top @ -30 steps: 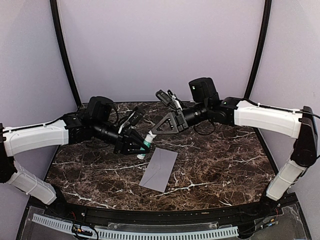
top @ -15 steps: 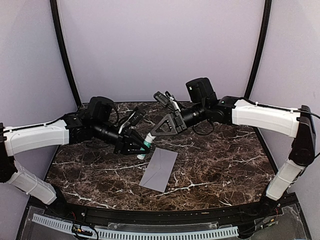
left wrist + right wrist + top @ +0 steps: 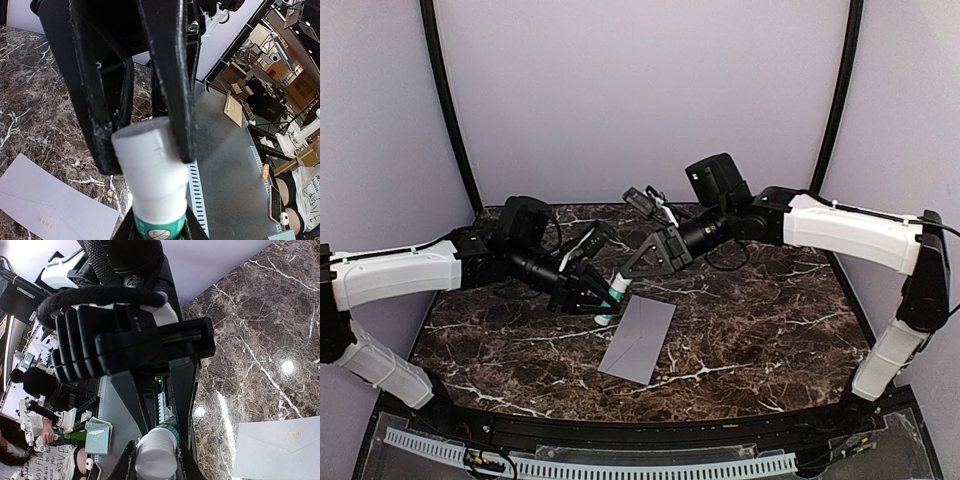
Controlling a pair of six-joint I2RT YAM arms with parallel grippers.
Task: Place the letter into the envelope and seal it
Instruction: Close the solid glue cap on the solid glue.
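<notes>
At centre frame, above dark marbled surface (image 3: pixel 770 300), grips teal-labelled glue stick (image 3: pixel 156 202) in narrowly parted claws: left claw (image 3: pixel 159 233) on body, right claw (image 3: pixel 155 459) on white cap (image 3: pixel 145 150). Leaves pale grey-lavender paper envelope (image 3: pixel 638 338) flat just below; cream letter unseen. Likely uncapping for sealing; needs straight pull apart.

The dark, white-veined marble table (image 3: pixel 770 310) carries one pale grey-lavender envelope (image 3: pixel 638 338), lying flat and slanted at lower centre, apparently flap-side up.

Left claw (image 3: pixel 601 295), right claw (image 3: pixel 624 274) and glue stick (image 3: pixel 613 297) crowd the envelope's (image 3: pixel 640 340) far end.
</notes>
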